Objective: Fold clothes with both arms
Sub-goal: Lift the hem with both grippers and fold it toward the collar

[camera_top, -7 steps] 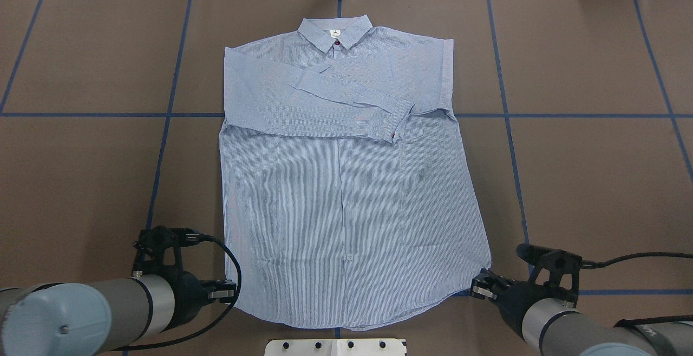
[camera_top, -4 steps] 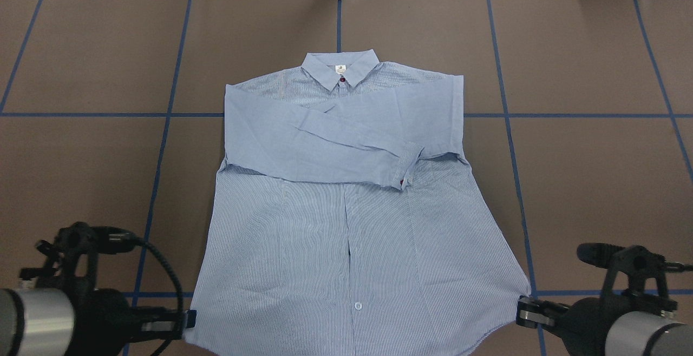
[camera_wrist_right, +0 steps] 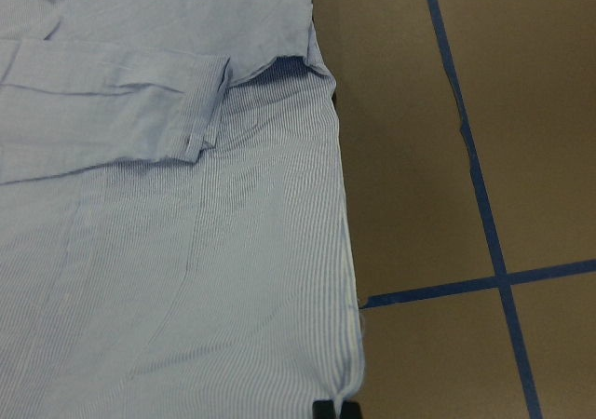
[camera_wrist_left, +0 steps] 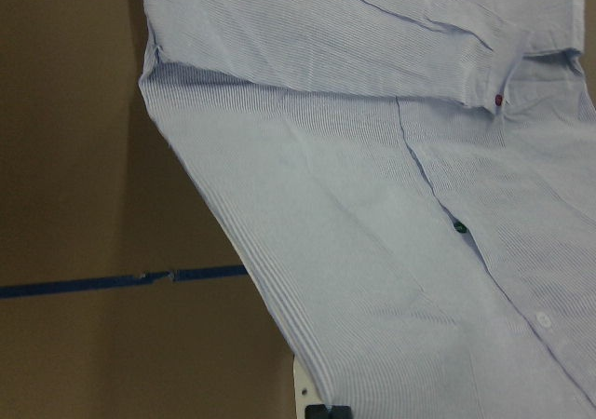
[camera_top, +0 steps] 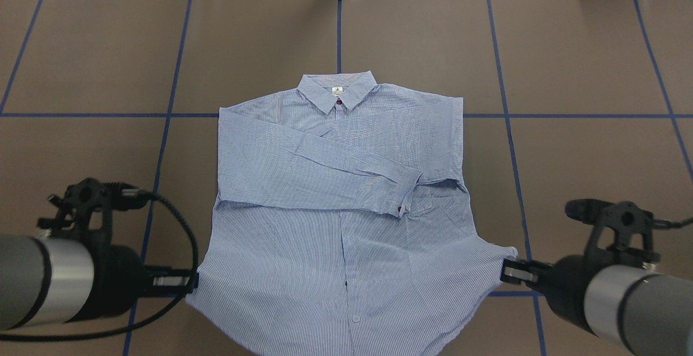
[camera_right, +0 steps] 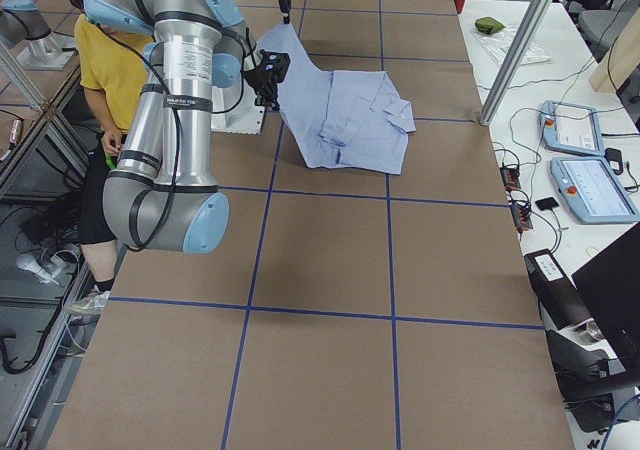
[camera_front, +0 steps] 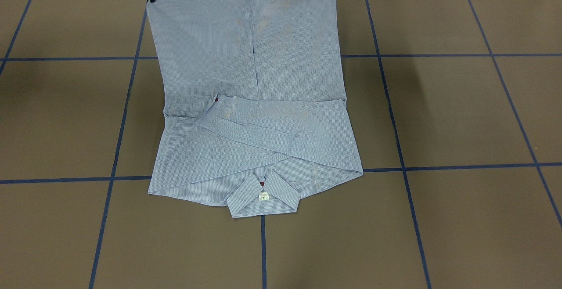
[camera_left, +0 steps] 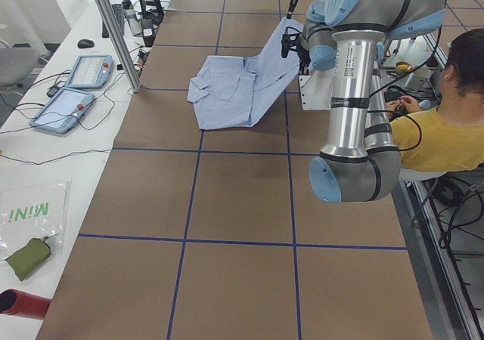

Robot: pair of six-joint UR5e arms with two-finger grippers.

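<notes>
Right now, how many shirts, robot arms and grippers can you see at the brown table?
Light blue-and-white striped button-up shirt: 1
Grey metal robot arms: 2, the left arm and the right arm
Black two-finger grippers: 2, the left gripper and the right gripper
Total: 5
</notes>
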